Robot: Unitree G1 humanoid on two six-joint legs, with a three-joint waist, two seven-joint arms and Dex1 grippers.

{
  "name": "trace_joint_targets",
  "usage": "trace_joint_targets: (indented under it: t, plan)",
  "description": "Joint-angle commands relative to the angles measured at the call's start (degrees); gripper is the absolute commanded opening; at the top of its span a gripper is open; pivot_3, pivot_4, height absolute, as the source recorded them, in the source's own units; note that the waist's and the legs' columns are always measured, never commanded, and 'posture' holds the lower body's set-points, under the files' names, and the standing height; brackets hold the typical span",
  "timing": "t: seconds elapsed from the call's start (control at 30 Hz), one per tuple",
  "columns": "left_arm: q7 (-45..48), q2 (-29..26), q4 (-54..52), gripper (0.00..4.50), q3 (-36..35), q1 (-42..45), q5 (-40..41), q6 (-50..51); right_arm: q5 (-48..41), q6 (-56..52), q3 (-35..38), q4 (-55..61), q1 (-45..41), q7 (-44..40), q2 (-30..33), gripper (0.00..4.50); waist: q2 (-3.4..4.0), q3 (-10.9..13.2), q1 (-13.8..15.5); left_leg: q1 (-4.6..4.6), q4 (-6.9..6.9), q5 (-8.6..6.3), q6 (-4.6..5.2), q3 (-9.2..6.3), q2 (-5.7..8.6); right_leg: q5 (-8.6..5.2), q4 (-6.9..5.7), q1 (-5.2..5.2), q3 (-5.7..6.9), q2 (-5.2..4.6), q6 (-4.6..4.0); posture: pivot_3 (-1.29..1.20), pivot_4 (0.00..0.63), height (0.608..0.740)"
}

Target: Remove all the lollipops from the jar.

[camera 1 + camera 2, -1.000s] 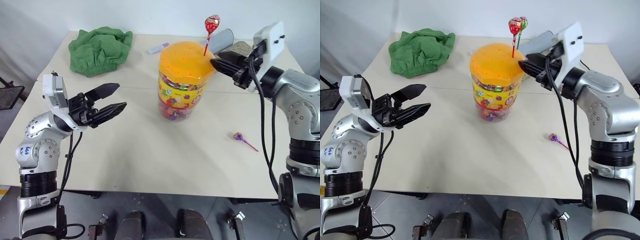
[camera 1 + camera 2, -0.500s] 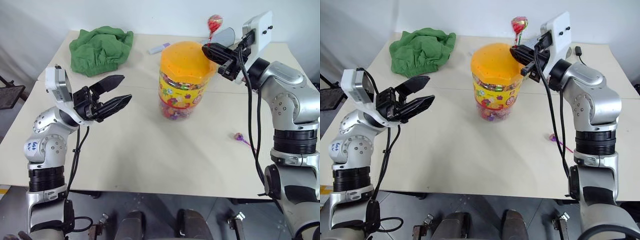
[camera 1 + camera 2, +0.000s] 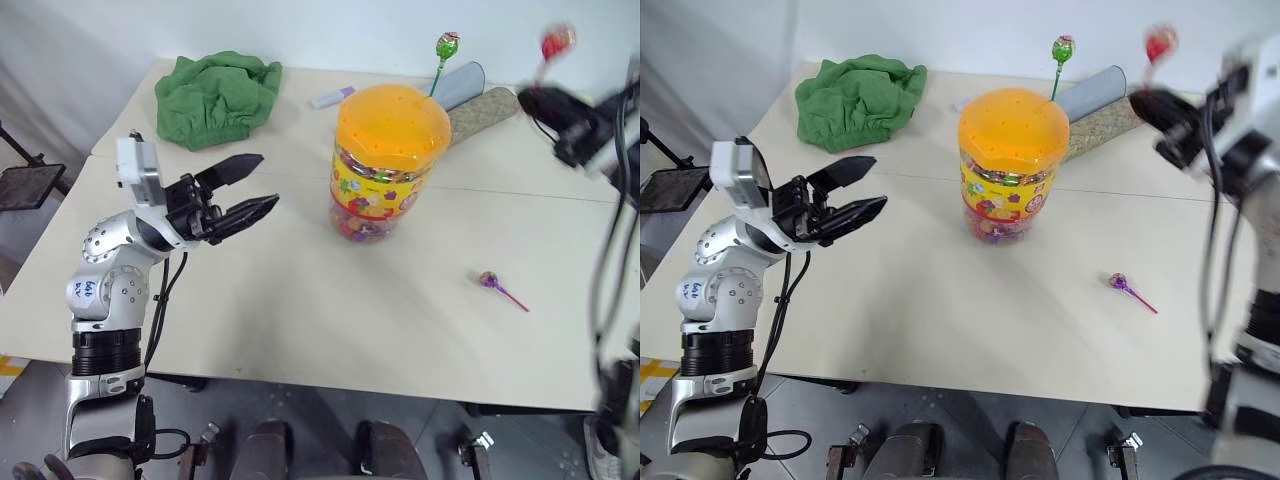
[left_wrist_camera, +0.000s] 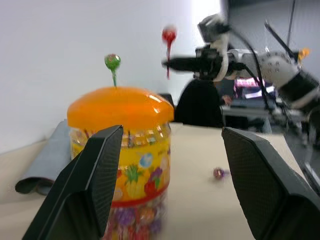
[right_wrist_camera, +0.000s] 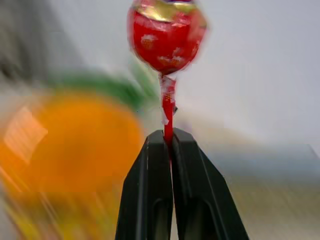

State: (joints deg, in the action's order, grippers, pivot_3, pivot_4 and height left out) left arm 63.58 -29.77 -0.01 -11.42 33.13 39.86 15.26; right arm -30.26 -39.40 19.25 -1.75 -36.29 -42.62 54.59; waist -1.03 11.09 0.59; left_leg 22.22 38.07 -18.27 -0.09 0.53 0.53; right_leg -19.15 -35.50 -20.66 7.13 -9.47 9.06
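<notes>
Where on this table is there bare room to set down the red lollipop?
Widest bare patch: the near tabletop between the jar and the front edge, left of the purple lollipop. The strip between the green cloth and the jar is free. Behind the jar it is crowded: grey tube, marker.

Between the spread fingers (image 4: 95, 185) of the left gripper (image 3: 250, 187) nothing is standing; the jar (image 3: 389, 160) is blocking the way just ahead.
</notes>
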Motion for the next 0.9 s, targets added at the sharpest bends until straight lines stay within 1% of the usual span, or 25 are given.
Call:
trace_joint_targets:
  t: [0.03, 0.13, 0.2, 0.27, 0.4, 0.5, 0.6, 0.7, 0.77, 0.8, 0.9]
  plan:
    - [5.7, -1.5, -2.6, 3.37, 2.6, -1.3, -0.6, -1.3, 3.5, -3.5, 2.0, 1.9, 9.3, -1.5, 6.1, 0.04, 0.00, 0.0, 0.0, 0.00, 0.00, 0.00, 0.00, 0.04, -0.01, 0.00, 0.00, -0.02, 0.02, 0.00, 0.00, 0.00, 0.150, 0.740]
    - [9.7, -2.8, -2.4, 3.37, 5.1, -1.7, -1.1, -0.4, 5.5, -3.7, 2.7, 3.1, 17.9, -1.3, 7.3, 0.04, 0.04, 0.0, -0.7, -0.02, -0.01, 0.00, 0.00, 0.20, -0.07, 0.00, -0.02, -0.05, -0.04, 0.01, 0.00, 0.00, 0.150, 0.740]
    - [12.0, -3.5, -1.5, 3.37, 7.4, -1.2, -2.5, -0.6, 8.2, -0.8, 1.4, 2.3, 22.5, -0.7, 6.5, 0.04, 0.07, 0.0, -0.7, -0.07, 0.00, 0.00, 0.00, 0.22, -0.12, 0.00, -0.04, -0.04, -0.06, 0.04, -0.01, 0.00, 0.150, 0.740]
    - [12.8, -3.5, -0.8, 3.37, 8.7, -0.6, -4.0, -1.7, 8.9, -0.3, 0.8, 1.1, 24.5, -0.5, 5.5, 0.04, 0.09, 0.0, -0.7, -0.07, 0.05, 0.00, 0.00, 0.25, -0.10, 0.00, -0.04, -0.03, -0.11, 0.04, -0.01, 0.00, 0.150, 0.740]
    - [11.8, -2.7, -0.5, 3.37, 8.6, 0.4, -4.0, -1.4, 10.4, -1.3, -1.1, -1.3, 26.7, -1.7, 6.1, 0.04, 0.09, 0.0, -0.5, -0.05, 0.12, 0.00, 0.00, 0.20, -0.11, 0.00, -0.03, -0.01, -0.10, 0.03, -0.01, 0.00, 0.150, 0.740]
    - [10.3, -2.5, -1.0, 3.37, 7.6, 0.6, -3.1, -0.6, 9.3, -2.6, -0.4, -1.7, 26.4, -2.9, 5.9, 0.74, 0.09, 0.0, -0.4, -0.05, 0.12, 0.00, 0.00, 0.19, -0.11, 0.00, -0.02, 0.00, -0.11, 0.03, -0.01, 0.00, 0.150, 0.740]
    - [8.6, -2.5, -1.5, 3.37, 6.0, 0.5, -1.4, 0.9, 9.0, 0.7, 0.5, -1.0, 25.9, -4.7, 6.2, 1.68, 0.09, 0.0, -0.5, -0.05, 0.12, 0.00, 0.00, 0.16, -0.11, 0.00, -0.02, 0.01, -0.08, 0.03, -0.01, 0.00, 0.150, 0.740]
    - [5.9, -2.1, -1.9, 3.37, 3.3, 0.3, 0.6, 2.3, 5.6, 3.6, 2.4, 1.5, 22.6, -8.4, 5.8, 2.71, 0.12, 0.0, -0.7, -0.05, 0.12, 0.00, 0.00, 0.16, -0.12, 0.00, -0.02, 0.01, -0.09, 0.03, -0.01, 0.00, 0.150, 0.740]
    - [2.7, -1.2, -1.6, 3.37, 0.9, 0.6, 1.7, 2.6, 1.5, 3.7, 2.9, 3.4, 17.6, -10.2, 4.3, 2.71, 0.16, 0.0, -0.9, -0.06, 0.12, 0.00, 0.00, 0.18, -0.16, 0.00, -0.02, 0.00, -0.12, 0.03, -0.01, 0.00, 0.150, 0.740]
    - [-0.7, -0.2, -1.4, 3.37, -0.9, 1.4, 2.5, 2.9, -1.2, 2.6, 2.2, 4.0, 11.2, -8.2, 1.4, 2.71, 0.16, 0.0, -1.0, -0.10, 0.12, 0.00, 0.00, 0.17, -0.19, 0.00, -0.03, 0.01, -0.11, 0.04, -0.01, 0.00, 0.150, 0.740]
    - [-7.1, 1.9, -0.9, 3.37, -4.0, 2.7, 3.1, 3.0, -3.9, 0.2, 0.1, 3.3, -2.1, -2.7, -5.4, 2.71, 0.16, 0.0, -1.1, -0.09, 0.16, 0.01, -0.02, 0.05, -0.23, 0.02, 0.00, 0.02, -0.10, 0.07, -0.05, 0.00, 0.150, 0.740]
